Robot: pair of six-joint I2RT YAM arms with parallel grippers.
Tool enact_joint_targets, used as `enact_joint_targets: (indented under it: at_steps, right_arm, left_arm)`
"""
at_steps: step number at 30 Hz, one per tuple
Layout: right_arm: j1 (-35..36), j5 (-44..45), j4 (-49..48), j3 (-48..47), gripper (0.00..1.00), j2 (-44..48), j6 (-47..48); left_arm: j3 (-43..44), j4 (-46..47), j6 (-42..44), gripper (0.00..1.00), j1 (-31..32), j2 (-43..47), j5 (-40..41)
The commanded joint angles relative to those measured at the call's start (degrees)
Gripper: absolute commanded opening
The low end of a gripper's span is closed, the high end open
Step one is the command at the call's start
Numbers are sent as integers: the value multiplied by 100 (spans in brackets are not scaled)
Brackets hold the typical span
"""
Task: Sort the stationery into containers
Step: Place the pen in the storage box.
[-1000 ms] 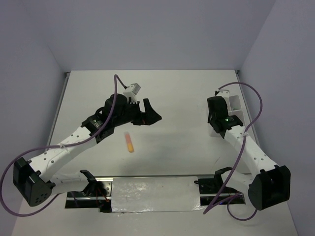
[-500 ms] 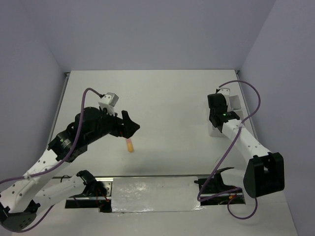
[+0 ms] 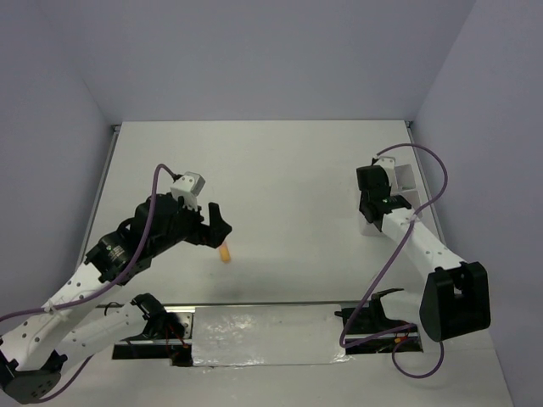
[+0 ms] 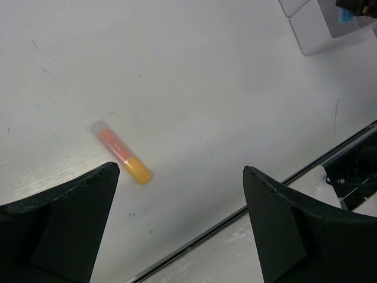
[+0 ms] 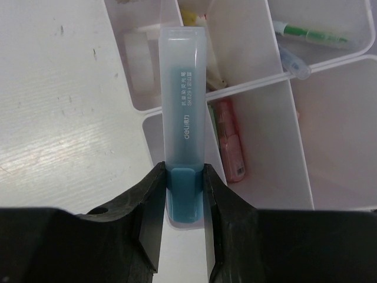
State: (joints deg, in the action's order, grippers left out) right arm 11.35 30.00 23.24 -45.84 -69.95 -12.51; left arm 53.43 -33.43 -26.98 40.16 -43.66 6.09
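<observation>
Now left gripper nears orange marker

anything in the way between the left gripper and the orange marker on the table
Nothing visible. The left gripper hangs open over the orange marker, which lies near one finger with only bare table around it.

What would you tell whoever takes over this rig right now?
Left claw: open, empty, hovering above the orange marker lying on the table.
Right claw: shut on the blue marker, held over the white tray.
Done: a pink marker and a green pen, among others, lie in tray compartments.
Left: drop the blue marker in, then fetch the orange one.
</observation>
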Motion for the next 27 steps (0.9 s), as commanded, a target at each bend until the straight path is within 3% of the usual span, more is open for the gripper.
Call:
enact_joint_targets:
  at_steps: [1, 18, 27]
  right_arm:
    - [-19, 76, -127, 128, 17, 61, -207]
    - [-19, 120, -136, 295, 26, 201, -304]
    - [-11, 120, -92, 269, 44, 149, -322]
  left_arm:
    - [-25, 223, 193, 99, -8, 42, 77]
    - [-166, 355, 343, 99, -202, 77, -187]
    - [-149, 355, 387, 99, -254, 42, -222]
